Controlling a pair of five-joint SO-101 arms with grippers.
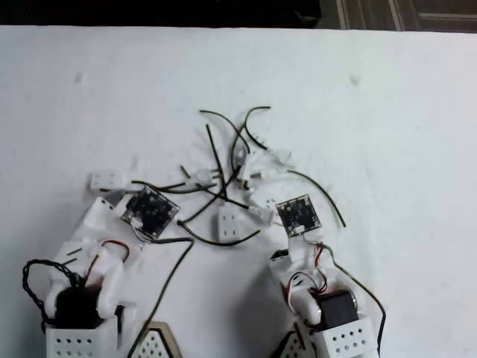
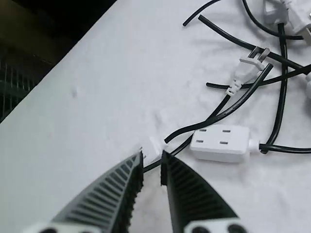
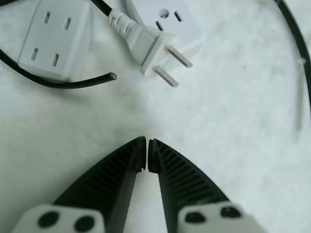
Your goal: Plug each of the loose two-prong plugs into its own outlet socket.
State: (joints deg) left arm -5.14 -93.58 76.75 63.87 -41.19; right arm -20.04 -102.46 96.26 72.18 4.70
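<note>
A white table (image 1: 387, 112) is seen from above, with the left arm (image 1: 89, 276) and the right arm (image 1: 332, 309) set at its near edge. A tangle of black cords (image 1: 223, 160) is spread over the middle of the table, beyond both arms. Among the cords a central outlet (image 1: 229, 222) is laid between the two arms, and a far outlet (image 1: 108, 180) is placed apart, beyond the left arm.

In the left wrist view, the left gripper (image 2: 151, 156) is held low over the table. Its ribbed fingers (image 2: 121, 189) are still open at a small white plug (image 2: 152, 145), which is not yet gripped between the tips. A black cord is led from this plug toward the tangle, and its prongs cannot be made out. Just beside it a four-slot outlet (image 2: 221, 143) is laid flat with its slots facing up. A loose plug (image 2: 245, 68) is found farther off, lying across the cords with both prongs showing.

In the right wrist view, the right gripper (image 3: 146, 156) is held over bare table, its fingers pressed together on nothing. Ahead of it a flat-lying plug (image 3: 146, 43) is seen, its two prongs pointed out over bare table. Its body is overlapped with a white socket block (image 3: 172, 19). A square outlet (image 3: 56, 39) is set near it, and a cut cord end (image 3: 104, 77) is laid just beside that outlet.
</note>
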